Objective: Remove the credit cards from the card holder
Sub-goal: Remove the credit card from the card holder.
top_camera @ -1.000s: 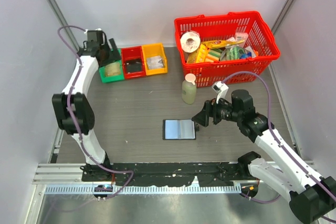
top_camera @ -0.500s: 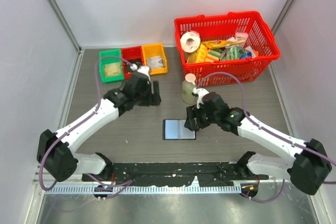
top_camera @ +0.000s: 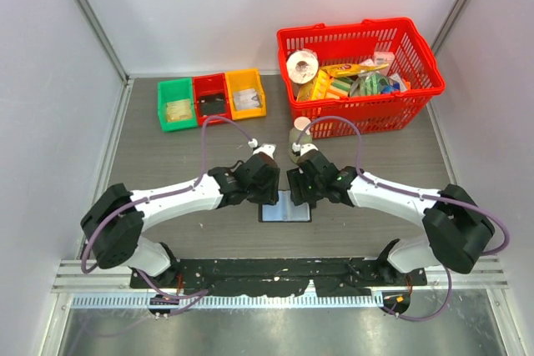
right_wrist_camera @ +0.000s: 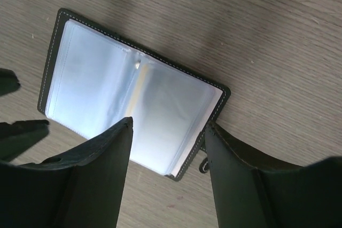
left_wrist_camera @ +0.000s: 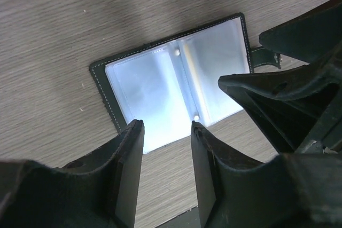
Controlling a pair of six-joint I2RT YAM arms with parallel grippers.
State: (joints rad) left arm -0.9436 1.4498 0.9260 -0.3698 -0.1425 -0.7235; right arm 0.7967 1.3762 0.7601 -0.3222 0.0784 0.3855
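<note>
The card holder (top_camera: 285, 209) lies open and flat on the table, black-edged with pale blue-grey clear sleeves. It shows in the left wrist view (left_wrist_camera: 160, 84) and the right wrist view (right_wrist_camera: 107, 89). A thin yellow-orange card edge (right_wrist_camera: 135, 93) shows along the fold; the credit cards are otherwise hidden in the sleeves. My left gripper (top_camera: 267, 183) is open and empty, just above the holder's left half (left_wrist_camera: 167, 126). My right gripper (top_camera: 302, 186) is open and empty over its right half (right_wrist_camera: 169, 126). The two grippers are close together.
A pale bottle (top_camera: 300, 141) stands just behind the grippers. A red basket (top_camera: 417, 89) of groceries sits at the back right. Green (top_camera: 177, 106), red (top_camera: 211, 99) and orange (top_camera: 245, 93) trays stand at the back left.
Both arms have come in over the open card holder. The left arm swung from the green tray at the back left to the centre; the right moved down. The holder has not moved.
</note>
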